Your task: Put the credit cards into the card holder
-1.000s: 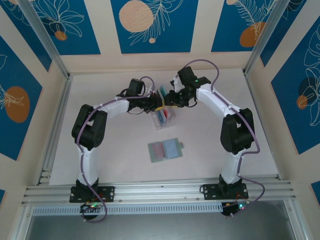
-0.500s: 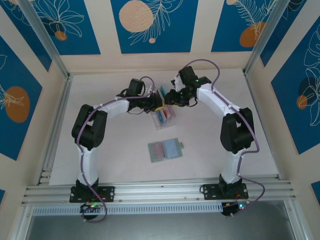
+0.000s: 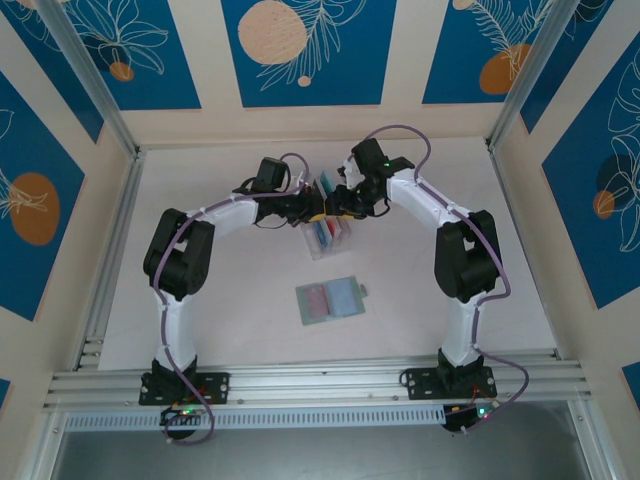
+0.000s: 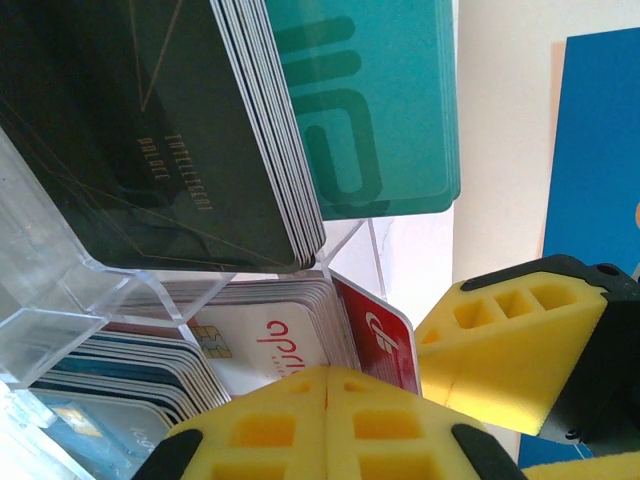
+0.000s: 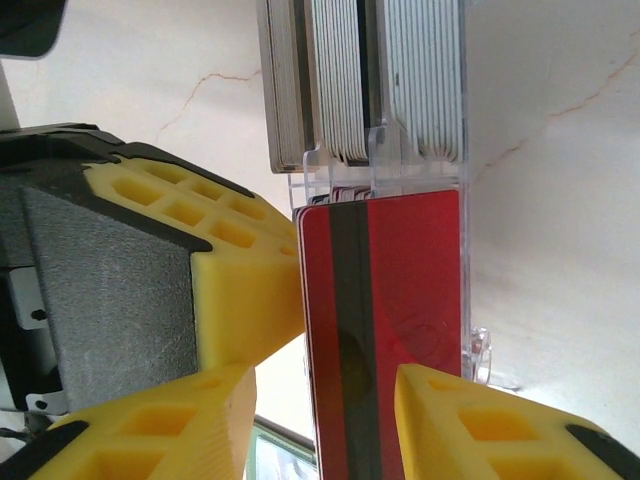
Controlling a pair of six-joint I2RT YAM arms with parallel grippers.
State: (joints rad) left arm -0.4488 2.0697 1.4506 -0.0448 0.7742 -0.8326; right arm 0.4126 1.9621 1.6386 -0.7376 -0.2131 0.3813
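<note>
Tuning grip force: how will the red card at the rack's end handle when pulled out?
The red card looks thin and flat: probably light, stiff but bendable. Its glossy face may slip in the jaws. It stands packed against other cards in the clear rack, so neighbours may drag along.

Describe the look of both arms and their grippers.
The left arm and right arm have white links, black joint housings and thin purple cables looping alongside. A green light glows near the right wrist. The left gripper and right gripper have yellow fingers with moulded rectangular recesses, backed in black.
</note>
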